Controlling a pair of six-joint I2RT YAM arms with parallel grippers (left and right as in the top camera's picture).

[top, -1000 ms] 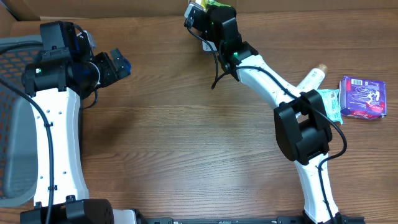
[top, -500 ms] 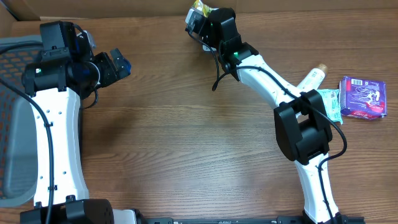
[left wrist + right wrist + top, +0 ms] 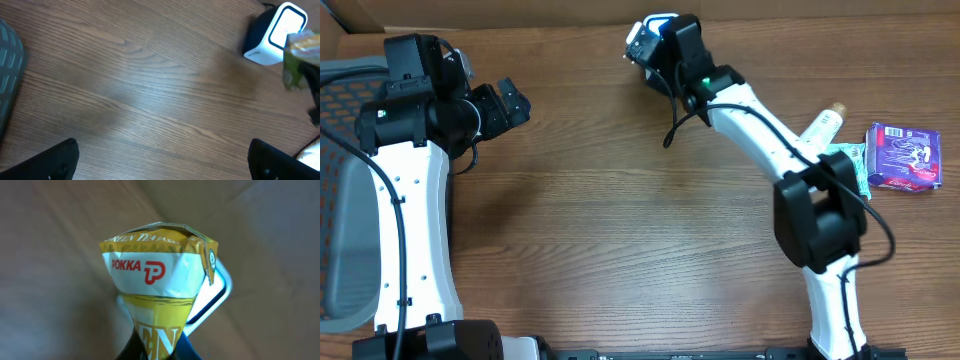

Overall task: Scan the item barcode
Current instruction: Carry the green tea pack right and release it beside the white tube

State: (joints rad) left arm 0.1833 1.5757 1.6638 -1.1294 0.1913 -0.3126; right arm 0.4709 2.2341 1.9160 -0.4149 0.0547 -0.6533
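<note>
Carton (image 3: 157,287) sits clamped in right tool (image 3: 151,347) facing scanner (image 3: 274,35); left tool (image 3: 510,101) spread wide.

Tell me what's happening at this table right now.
The right gripper is shut on a yellow Pokka green tea pack and holds it up in front of the white barcode scanner at the far edge of the table. The left gripper is open and holds nothing, off to the left side. A purple packet, a green packet and a bottle lie to the right.
</note>
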